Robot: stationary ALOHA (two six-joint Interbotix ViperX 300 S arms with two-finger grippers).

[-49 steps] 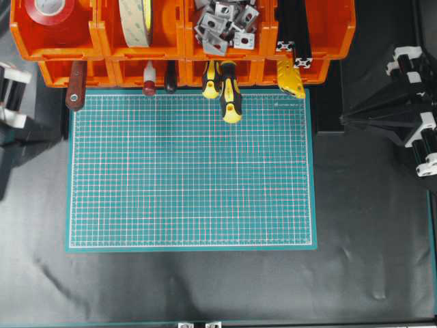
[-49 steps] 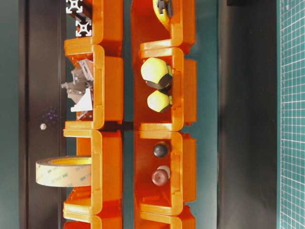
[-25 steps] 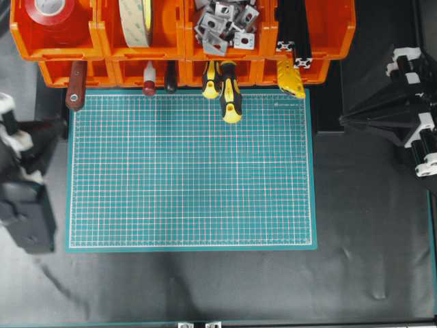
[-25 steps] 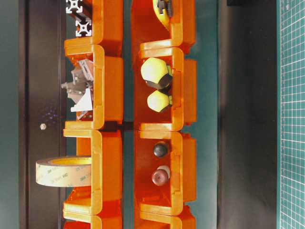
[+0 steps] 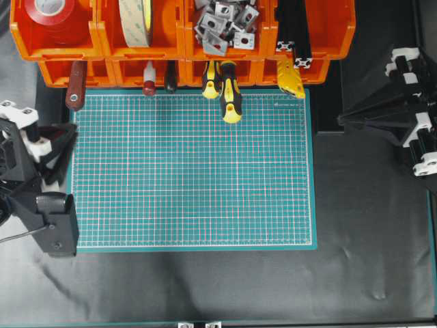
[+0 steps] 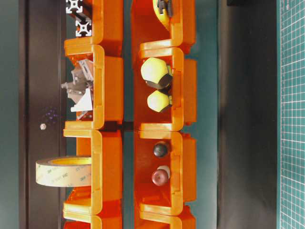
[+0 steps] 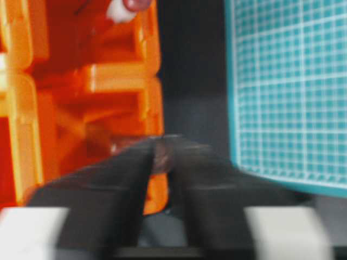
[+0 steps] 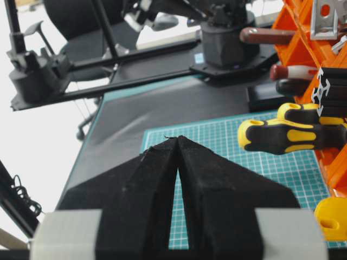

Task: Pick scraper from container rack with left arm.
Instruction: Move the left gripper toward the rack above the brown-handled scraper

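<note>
The scraper (image 5: 75, 87) shows only its wooden handle; its blade is hidden inside the container rack (image 5: 58, 72). The left wrist view is blurred throughout. The left arm (image 5: 31, 184) is cut off by the overhead picture's edge.

Both grippers' jaws closed, empty.

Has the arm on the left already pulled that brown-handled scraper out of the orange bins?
No, the scraper still sits in the container rack, with the left gripper apart from it.

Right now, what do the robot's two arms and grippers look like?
Both are black. The left gripper has wedge-shaped fingers, white plastic blocks behind them, a boxy black link and a thin cable. The right gripper matches: tapered black fingers with white clips.
</note>
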